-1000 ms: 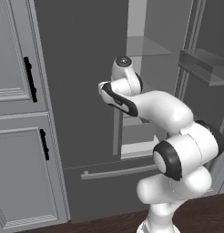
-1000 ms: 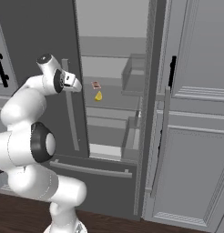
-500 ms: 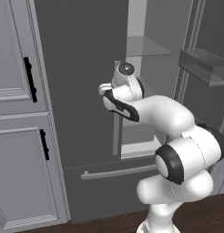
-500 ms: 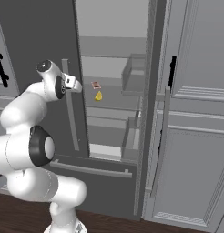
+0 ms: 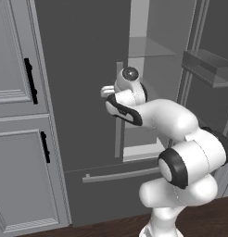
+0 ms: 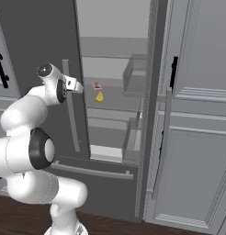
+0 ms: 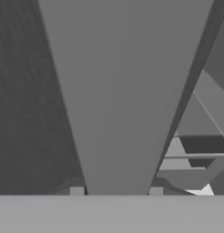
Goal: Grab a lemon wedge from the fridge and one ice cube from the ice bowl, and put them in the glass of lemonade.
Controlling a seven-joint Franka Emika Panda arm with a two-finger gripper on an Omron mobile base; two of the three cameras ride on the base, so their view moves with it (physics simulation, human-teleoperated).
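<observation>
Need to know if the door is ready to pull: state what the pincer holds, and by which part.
The pincer straddles the fridge's left door handle, a fingertip on each side. Whether it actually grips yet cannot be told.

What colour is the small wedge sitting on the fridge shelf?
Bright yellow: the lemon wedge shows best in the right base view, beside a flat red-orange strip.

Matt dark grey fridge (image 5: 83, 92) doors, smooth grey bar handle (image 6: 71, 105), clear glassy shelves (image 5: 148, 47), matt pale interior.
</observation>
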